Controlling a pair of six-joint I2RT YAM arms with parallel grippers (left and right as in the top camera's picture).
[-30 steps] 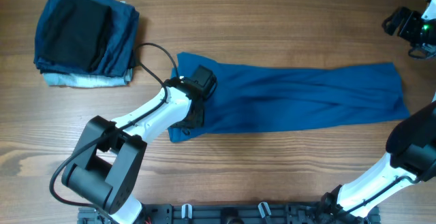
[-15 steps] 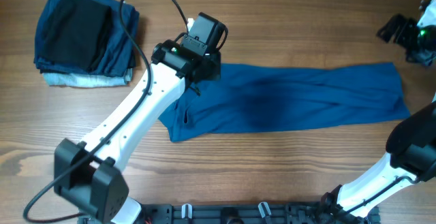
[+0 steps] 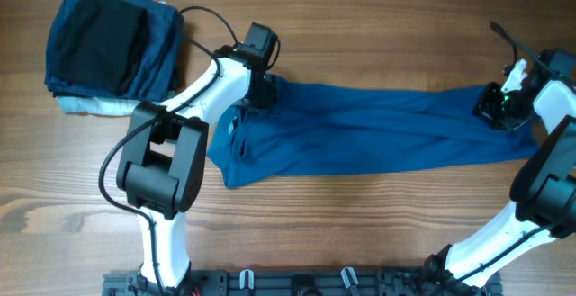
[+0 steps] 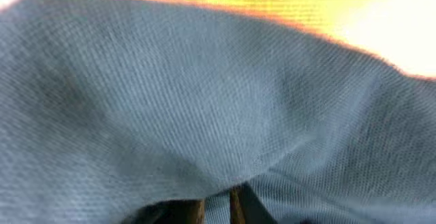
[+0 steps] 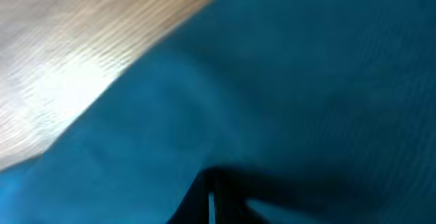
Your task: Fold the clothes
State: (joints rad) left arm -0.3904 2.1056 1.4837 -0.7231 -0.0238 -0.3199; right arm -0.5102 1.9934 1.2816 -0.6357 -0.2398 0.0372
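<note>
Blue trousers (image 3: 378, 130) flat lengthwise on bench (image 3: 360, 224); left pincer (image 3: 259, 94) pinched on their left end, right pincer (image 3: 493, 107) closed on right end

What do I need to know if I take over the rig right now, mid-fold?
Left gripper: shut on one end of the trousers, near the stack of folded clothes.
Right gripper: shut on the opposite end.
Trousers: lie flat across the table as a long band.
Done: they look folded lengthwise.
Left: probably bring the ends together, then tidy them.
</note>
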